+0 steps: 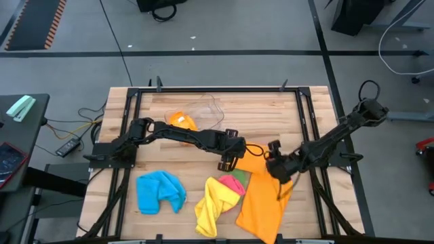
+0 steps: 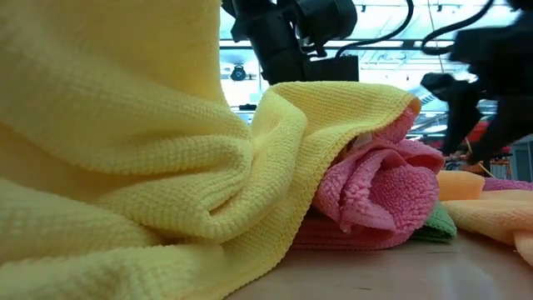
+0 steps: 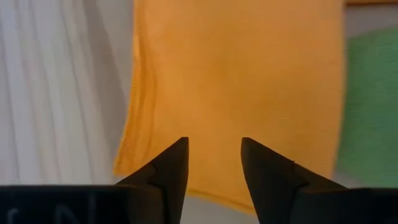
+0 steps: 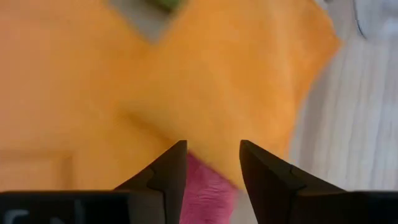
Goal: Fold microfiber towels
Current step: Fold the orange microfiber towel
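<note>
Near edge: yellow towel [image 1: 211, 207] lies crumpled, draped partly over pink towel [image 1: 232, 184]; blue towel [image 1: 160, 191] bunched apart on left. You leave these waiting, unfolded.

Centre: orange towel [image 1: 261, 196] spread long on table [image 1: 319, 135], likely laid flat for folding. Left gripper [image 1: 228, 161] hovers at its far corner, jaws parted, empty. Right gripper [image 1: 279, 169] over its far edge, jaws likewise apart, nothing held.

Far: second orange cloth [image 1: 182, 122] sits by clear tub [image 1: 200, 110].

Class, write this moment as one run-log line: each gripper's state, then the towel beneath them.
left gripper: open, empty | right gripper: open, empty | orange towel: flat, under both
</note>
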### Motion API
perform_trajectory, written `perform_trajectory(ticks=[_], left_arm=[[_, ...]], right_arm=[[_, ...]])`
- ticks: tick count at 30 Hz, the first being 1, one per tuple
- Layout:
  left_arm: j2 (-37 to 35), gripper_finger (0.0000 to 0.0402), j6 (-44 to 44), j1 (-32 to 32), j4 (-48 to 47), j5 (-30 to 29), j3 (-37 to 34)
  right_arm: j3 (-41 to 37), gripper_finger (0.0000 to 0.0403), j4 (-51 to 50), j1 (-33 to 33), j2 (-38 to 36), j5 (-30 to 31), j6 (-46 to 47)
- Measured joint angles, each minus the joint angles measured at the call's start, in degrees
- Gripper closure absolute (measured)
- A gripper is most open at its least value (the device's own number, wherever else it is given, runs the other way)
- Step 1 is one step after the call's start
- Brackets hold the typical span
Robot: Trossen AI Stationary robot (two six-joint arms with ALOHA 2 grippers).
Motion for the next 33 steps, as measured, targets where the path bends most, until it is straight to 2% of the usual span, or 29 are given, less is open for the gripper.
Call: perform_trajectory(ticks=[3, 6, 11, 19, 23, 27, 33], left_arm=[[0.00, 0.0260, -0.59, -0.70, -0.10, 0.05, 0.00], [0.00, 0.0271, -0.75, -1.31, -0.19, 0.03, 0.00], [0.00, 0.0285, -0.76, -1.57, -0.31, -0.17, 0.00], [0.00, 0.0296, -0.69, -1.20, -0.87, -0.19, 0.00], [0.00, 0.0296, -0.72, -1.08, -1.02, -0.21, 0.00], [0.00, 0.0298, -0.73, -1.08, -1.12, -0.21, 0.00], [0.00, 0.0303, -0.76, -1.08, -1.11, -0.21, 0.00]], right_arm=[[-1.08, 0.0246, -0.10, 3.72, 0.21, 0.92, -3.59], [-1.61, 0.0246, 1.52, 6.18, 3.77, 3.86, -7.17], [-1.43, 0.0246, 3.55, 10.01, 13.55, 16.87, -14.18], [-0.86, 0.0246, 3.88, 11.12, 22.96, 22.47, -13.30], [-0.87, 0.0246, 4.89, 11.07, 23.33, 26.64, -13.11], [-1.04, 0.0253, 7.26, 11.05, 22.24, 27.81, -13.53], [-1.27, 0.0306, 9.21, 11.03, 22.51, 27.79, -15.13]])
